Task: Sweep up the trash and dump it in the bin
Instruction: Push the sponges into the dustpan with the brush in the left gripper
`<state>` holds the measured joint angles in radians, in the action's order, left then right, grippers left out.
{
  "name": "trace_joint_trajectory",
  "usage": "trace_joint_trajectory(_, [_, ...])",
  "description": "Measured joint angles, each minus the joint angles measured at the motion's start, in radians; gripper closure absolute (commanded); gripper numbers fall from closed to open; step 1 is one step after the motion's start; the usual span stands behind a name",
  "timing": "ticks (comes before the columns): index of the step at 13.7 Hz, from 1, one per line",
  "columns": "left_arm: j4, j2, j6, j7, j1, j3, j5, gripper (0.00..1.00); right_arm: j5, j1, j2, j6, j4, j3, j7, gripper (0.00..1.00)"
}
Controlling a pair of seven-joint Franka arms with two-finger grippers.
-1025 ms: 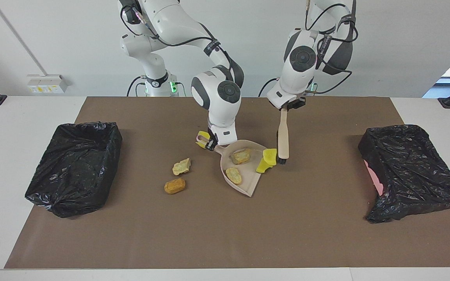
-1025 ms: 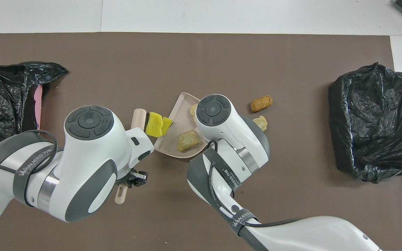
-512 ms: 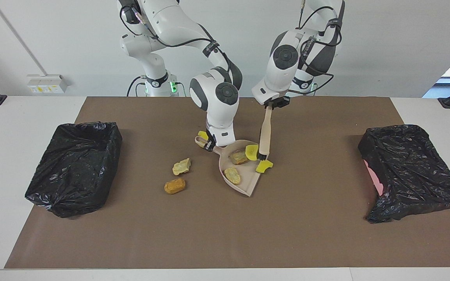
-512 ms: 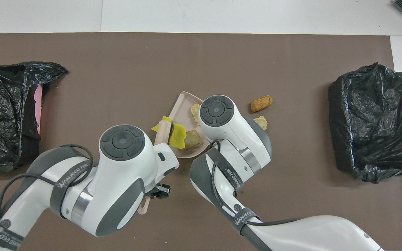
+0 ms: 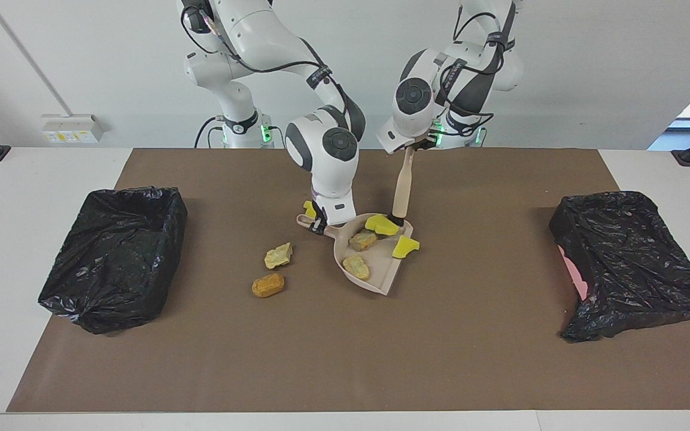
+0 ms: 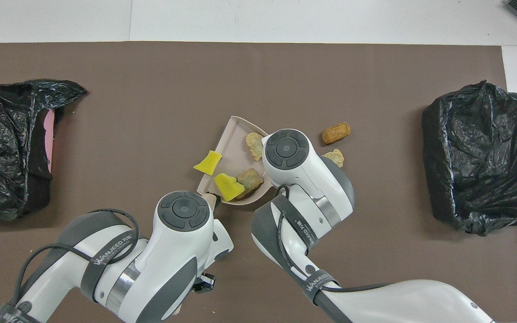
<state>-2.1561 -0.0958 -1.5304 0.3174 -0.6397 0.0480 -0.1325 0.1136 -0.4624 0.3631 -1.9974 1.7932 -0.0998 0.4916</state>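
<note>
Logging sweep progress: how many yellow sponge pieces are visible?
3: one in the dustpan by the brush head, one at its rim, one beside the right hand. Others may be hidden.

matt brown paper mat (image 5: pixel 321 359), crinkled glossy plastic bin bags (image 5: pixel 114 254), smooth plastic dustpan (image 5: pixel 377 278).

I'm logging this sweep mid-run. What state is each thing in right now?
Dustpan: flat on the mat, handle held by right gripper.
Brush: slanted, held by left gripper, bristles at the pan.
Yellow sponge: in the pan.
Second yellow sponge: on the pan's rim.
Two tan chunks: in the pan.
Pale chunk, orange lump: unswept.
</note>
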Motion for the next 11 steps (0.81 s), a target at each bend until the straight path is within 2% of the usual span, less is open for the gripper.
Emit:
trace_joint_trajectory(3, [0.0,-0.031,0.059,0.0,0.0,0.0,0.0,1.0,0.0,0.0,0.0,0.0,0.001,0.0,0.0,1.0])
trace_joint_trajectory(7, [0.0,-0.128,0.077,0.009,0.008,-0.022,0.0,1.0,0.0,-0.008,-0.002,0.007,0.0,-0.002,0.0,1.0])
trace_joint_trajectory(9, [-0.003,-0.148,0.054,0.06,0.024,-0.026,0.0,1.0,0.0,-0.019,-0.025,0.049,0.0,-0.004,0.0,1.0])
trace_joint_trajectory(11, [-0.022,-0.148,-0.023,0.128,0.032,-0.026,0.0,1.0,0.0,-0.013,-0.069,0.073,0.0,-0.003,0.008,1.0])
